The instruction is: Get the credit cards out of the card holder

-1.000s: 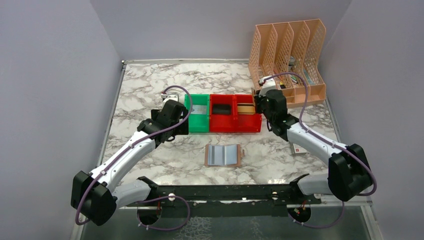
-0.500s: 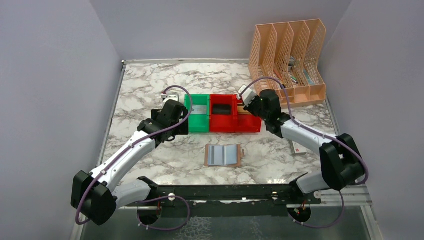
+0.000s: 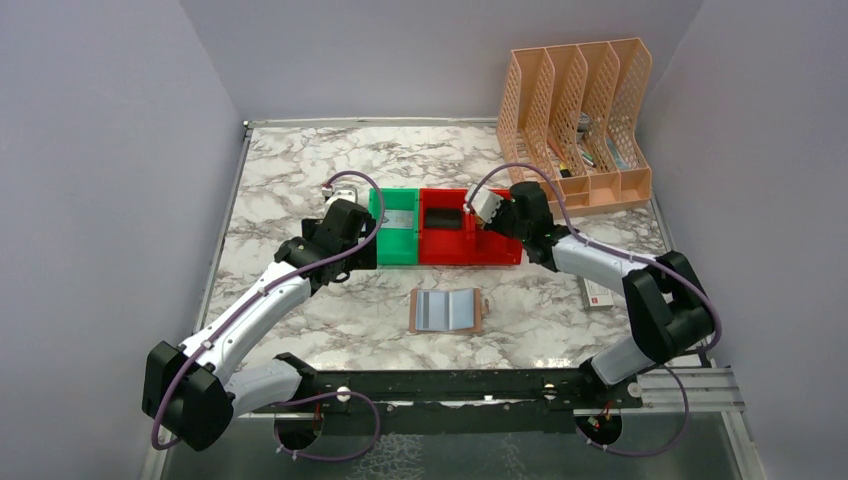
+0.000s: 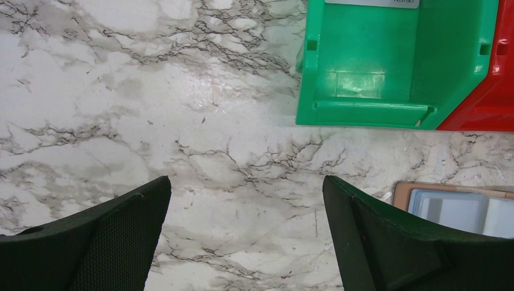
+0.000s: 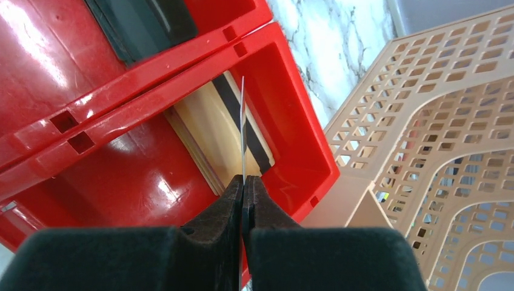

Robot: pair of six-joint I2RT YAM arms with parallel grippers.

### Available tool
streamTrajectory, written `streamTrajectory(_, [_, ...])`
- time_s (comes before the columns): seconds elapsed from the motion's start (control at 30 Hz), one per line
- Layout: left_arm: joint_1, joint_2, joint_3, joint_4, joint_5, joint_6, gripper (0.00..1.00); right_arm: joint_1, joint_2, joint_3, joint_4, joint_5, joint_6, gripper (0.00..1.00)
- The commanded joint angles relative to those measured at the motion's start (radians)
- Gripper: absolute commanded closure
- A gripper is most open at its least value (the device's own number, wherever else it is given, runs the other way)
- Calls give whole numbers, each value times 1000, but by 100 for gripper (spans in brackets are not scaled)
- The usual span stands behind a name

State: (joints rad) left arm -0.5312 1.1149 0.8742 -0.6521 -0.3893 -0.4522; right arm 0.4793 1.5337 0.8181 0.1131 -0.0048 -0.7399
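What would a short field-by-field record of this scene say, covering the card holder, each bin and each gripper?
card holder: lies open on the table, untouched
green bin: holds a silver-grey card
middle red bin: holds a black card
right red bin: holds a gold card with a dark stripe
left gripper: open, empty, above bare table
right gripper: shut on a thin card, edge-on over the right red bin

The card holder (image 3: pixel 447 311) lies open on the table (image 3: pixel 300 180), with the row of bins (image 3: pixel 445 257) just behind it, cards (image 3: pixel 400 217) inside them, one card (image 5: pixel 243 127) pinched in the right gripper (image 5: pixel 243 182) behind-right of it, the file rack (image 3: pixel 575 120) farther behind-right, and a small box (image 3: pixel 598 294) to its right.
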Motion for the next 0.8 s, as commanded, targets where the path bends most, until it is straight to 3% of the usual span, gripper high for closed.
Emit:
streamTrajectory(0.0, [5, 5, -9, 12, 0, 15, 1, 2, 43, 26, 17, 25, -62, 99])
streamTrajectory(0.5, [4, 3, -12, 11, -8, 11, 1, 2, 150, 90, -2, 13, -143, 99])
streamTrajectory(0.77, [5, 6, -14, 11, -10, 10, 1, 2, 169, 105, -54, 13, -170, 93])
